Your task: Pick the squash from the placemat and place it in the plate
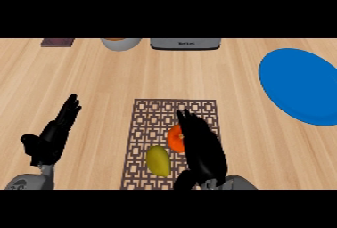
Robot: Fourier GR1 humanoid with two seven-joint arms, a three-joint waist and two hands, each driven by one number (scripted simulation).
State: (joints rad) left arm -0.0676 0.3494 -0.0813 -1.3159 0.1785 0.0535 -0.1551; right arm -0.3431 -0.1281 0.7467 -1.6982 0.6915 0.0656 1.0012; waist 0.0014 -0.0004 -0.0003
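Black hands, grey forearms.

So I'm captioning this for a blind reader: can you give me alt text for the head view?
The right hand hangs open over a patterned placemat, beside a yellow-green squash and partly covering an orange fruit. A blue plate lies at the far right of the wooden counter. The left hand rests open at the left.
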